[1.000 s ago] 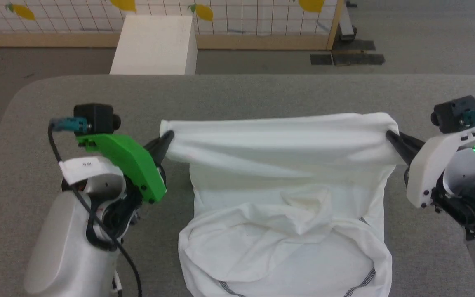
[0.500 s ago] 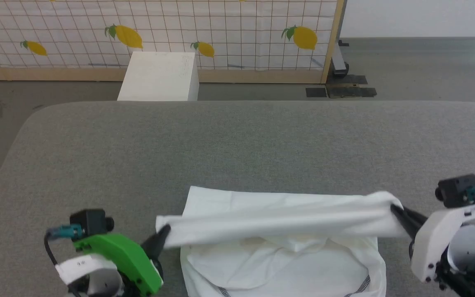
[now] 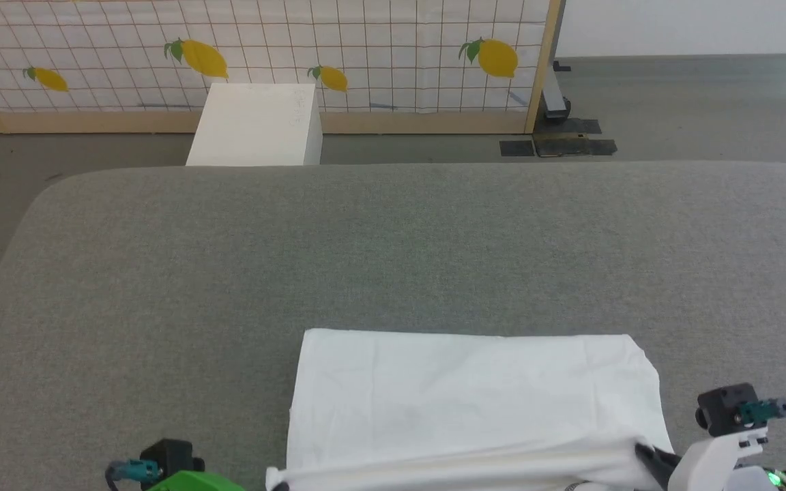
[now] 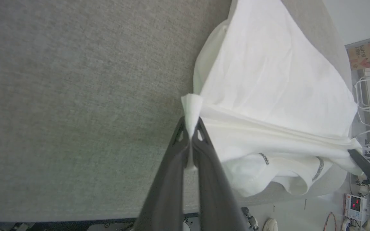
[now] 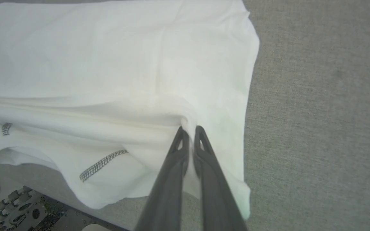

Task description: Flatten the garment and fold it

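The white garment (image 3: 468, 395) lies on the grey table (image 3: 229, 259) at the near edge, its far part flat, its near edge lifted in a taut band between both grippers. My left gripper (image 4: 190, 123) is shut on a pinched corner of the garment (image 4: 268, 83). My right gripper (image 5: 189, 128) is shut on the opposite corner of the garment (image 5: 108, 64), and it sits at the lower right in the head view (image 3: 642, 451). Grey zigzag stitching (image 5: 103, 164) shows on the hem just inside the table's near edge.
A white box (image 3: 256, 123) stands on the floor beyond the table, before a lemon-patterned screen (image 3: 366, 48) with a wooden frame. Wide grey table surface stretches beyond and left of the garment. Under the table's near edge are wheels (image 5: 14, 205) of the base.
The head view has tilted up. Both grippers have drawn the held edge toward the near table edge, leaving a flat smooth layer of garment on the table.
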You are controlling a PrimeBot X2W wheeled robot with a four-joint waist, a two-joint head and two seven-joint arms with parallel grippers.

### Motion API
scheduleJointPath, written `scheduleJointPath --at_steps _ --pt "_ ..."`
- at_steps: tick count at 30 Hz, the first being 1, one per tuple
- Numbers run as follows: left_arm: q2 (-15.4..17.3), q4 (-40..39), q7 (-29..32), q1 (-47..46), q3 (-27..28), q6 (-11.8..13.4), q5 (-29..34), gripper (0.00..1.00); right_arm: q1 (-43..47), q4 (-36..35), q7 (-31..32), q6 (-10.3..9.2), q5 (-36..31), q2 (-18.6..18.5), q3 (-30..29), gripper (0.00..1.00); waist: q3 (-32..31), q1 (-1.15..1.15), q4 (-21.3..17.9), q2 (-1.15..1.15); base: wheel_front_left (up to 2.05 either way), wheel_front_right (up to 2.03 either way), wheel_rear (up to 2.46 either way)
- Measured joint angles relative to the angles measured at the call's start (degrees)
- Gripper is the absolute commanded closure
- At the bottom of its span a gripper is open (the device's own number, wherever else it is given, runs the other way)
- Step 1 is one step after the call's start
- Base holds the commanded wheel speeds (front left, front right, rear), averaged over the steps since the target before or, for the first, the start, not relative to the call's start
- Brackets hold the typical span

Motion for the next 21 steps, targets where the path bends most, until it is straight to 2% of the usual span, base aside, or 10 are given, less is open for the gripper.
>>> scheduleJointPath --at_steps 10,11,12,13,14,17,21 --pt "0.37 3.81 0.67 0.53 -1.12 0.73 0.65 1.0 2.25 2.25 0.53 0.0 -0.04 -0.03 1.21 1.0 0.13 0.0 -0.11 0.0 0.0 0.0 0.0" --pt "0.38 3.91 0.67 0.52 -1.15 0.74 0.67 0.92 2.25 2.29 0.53 0.0 -0.04 -0.01 1.24 1.0 0.05 0.0 -0.13 0.0 0.0 0.0 0.0" --pt "0.41 3.98 0.77 0.52 -1.19 0.79 0.67 0.58 2.25 2.3 0.64 0.0 0.0 -0.01 1.38 0.64 -0.03 0.0 -0.14 0.0 0.0 0.0 0.0" --pt "0.59 4.0 1.19 0.51 -1.35 0.96 0.77 0.0 2.25 2.31 1.03 0.0 0.1 -0.02 1.58 0.31 -0.14 0.0 -0.16 0.0 0.0 0.0 0.0" --pt "0.83 3.92 1.55 0.51 -1.42 1.23 1.08 0.0 2.26 2.24 1.53 0.0 0.41 -0.02 1.72 0.0 -0.31 0.0 -0.19 0.0 0.0 0.0 0.0" --pt "1.92 3.16 3.41 0.54 -1.52 1.89 1.15 0.0 2.72 1.15 2.35 -0.01 1.15 -0.37 1.78 0.0 -0.79 0.0 -0.26 0.0 0.0 0.0 0.0" --pt "3.61 1.18 6.94 0.97 -1.62 3.99 1.2 0.0 4.49 -1.35 3.85 -0.02 2.58 -1.19 1.4 0.0 -1.54 0.0 -0.31 0.0 0.0 0.0 0.0"
